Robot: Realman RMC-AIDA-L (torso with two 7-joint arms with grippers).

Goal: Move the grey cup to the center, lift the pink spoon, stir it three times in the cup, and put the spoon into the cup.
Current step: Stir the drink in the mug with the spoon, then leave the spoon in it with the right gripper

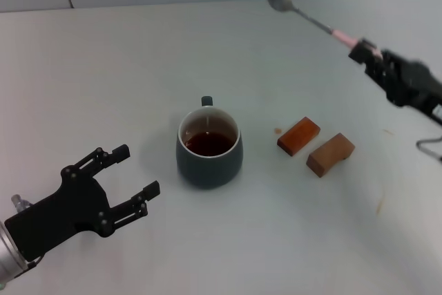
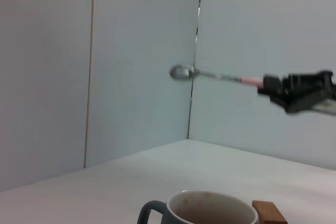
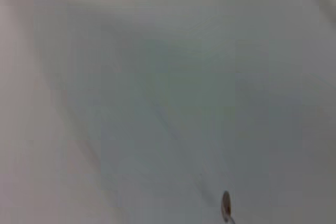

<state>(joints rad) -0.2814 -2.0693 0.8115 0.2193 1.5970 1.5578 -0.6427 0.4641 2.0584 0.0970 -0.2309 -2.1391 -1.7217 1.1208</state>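
The grey cup (image 1: 209, 148) stands near the table's middle with dark reddish-brown liquid inside and its handle turned away; its rim shows in the left wrist view (image 2: 210, 209). My left gripper (image 1: 135, 177) is open and empty, to the left of the cup and a little nearer. My right gripper (image 1: 367, 52) is at the far right, raised, shut on the pink handle of the pink spoon (image 1: 307, 15). The spoon's silver bowl points up and left, high above the table. The spoon also shows in the left wrist view (image 2: 210, 74) and its bowl tip in the right wrist view (image 3: 226, 206).
Two brown wooden blocks (image 1: 299, 135) (image 1: 330, 154) lie just right of the cup; one shows in the left wrist view (image 2: 269, 212). Small stains mark the white table (image 1: 103, 81) near them. A grey wall stands behind.
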